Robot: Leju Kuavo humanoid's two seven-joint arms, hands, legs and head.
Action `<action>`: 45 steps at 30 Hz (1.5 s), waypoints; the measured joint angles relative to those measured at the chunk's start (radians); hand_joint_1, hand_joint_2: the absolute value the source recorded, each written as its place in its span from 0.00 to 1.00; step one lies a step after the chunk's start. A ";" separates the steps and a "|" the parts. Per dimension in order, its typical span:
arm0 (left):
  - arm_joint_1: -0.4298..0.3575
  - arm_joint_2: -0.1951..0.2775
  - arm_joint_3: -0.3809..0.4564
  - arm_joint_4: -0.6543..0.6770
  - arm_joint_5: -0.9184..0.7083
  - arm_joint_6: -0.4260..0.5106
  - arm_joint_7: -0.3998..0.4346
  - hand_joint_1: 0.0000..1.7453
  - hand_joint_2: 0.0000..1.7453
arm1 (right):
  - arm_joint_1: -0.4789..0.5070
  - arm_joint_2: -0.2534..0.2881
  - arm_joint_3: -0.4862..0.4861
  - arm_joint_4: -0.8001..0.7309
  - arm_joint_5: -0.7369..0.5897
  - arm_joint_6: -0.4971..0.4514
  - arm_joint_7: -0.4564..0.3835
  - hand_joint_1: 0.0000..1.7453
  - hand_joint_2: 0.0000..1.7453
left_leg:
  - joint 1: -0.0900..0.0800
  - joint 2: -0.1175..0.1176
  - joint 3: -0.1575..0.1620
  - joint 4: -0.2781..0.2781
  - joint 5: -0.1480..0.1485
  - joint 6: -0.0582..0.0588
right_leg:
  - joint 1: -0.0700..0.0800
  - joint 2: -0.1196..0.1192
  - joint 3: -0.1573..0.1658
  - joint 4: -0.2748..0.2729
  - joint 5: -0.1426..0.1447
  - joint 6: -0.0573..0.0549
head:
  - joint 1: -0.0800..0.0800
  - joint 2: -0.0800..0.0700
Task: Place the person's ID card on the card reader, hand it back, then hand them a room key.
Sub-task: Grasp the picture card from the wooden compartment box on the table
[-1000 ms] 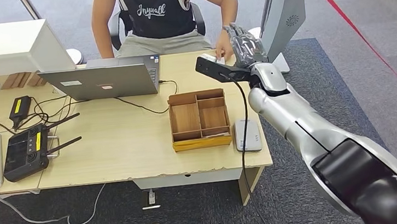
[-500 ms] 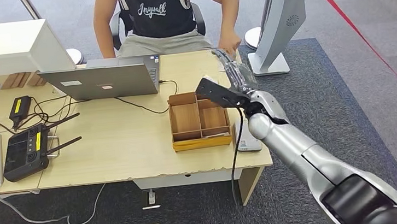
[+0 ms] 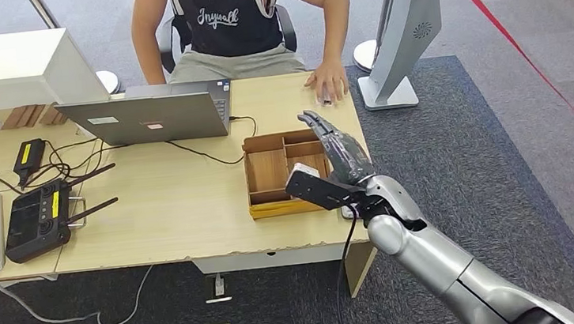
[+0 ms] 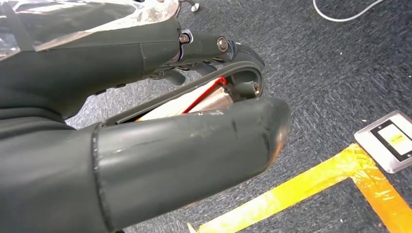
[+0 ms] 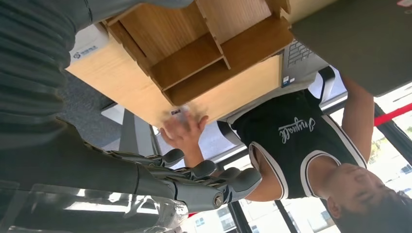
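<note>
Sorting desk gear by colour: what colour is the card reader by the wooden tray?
White; the card reader shows best in the right wrist view.

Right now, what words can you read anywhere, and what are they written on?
"Jnywall" or close to it, in white script: on the person's black shirt, the first letters unsure.
Print on the white card reader: too small to read.
Stickers on the laptop: too small.
Yellow label on the black remote: too small.

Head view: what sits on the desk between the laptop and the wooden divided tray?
Mostly bare desktop, crossed by a thin black cable running from the laptop toward the tray.
</note>
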 joint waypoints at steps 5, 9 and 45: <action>0.000 0.000 0.000 0.000 -0.012 -0.004 0.010 0.00 0.00 | 0.046 -0.019 0.005 -0.052 0.057 0.014 0.027 0.00 1.00 | 0.000 0.000 0.000 0.000 0.000 0.000 | 0.000 0.000 0.000 0.000 0.000 0.000 | 0.000 0.000; -0.004 0.000 0.000 0.000 -0.024 -0.006 0.013 0.00 0.00 | 0.070 -0.030 0.013 -0.080 0.097 0.042 0.048 0.00 1.00 | 0.000 0.000 0.000 0.000 0.000 0.000 | 0.000 0.000 0.000 0.000 0.000 0.000 | 0.000 0.000; -0.007 0.000 0.000 0.000 -0.029 -0.012 0.022 0.00 0.00 | 0.114 -0.063 0.041 -0.128 0.368 0.080 0.181 0.00 1.00 | 0.000 0.000 -0.001 0.000 0.000 0.000 | 0.000 0.000 0.000 0.000 0.000 0.000 | 0.000 0.000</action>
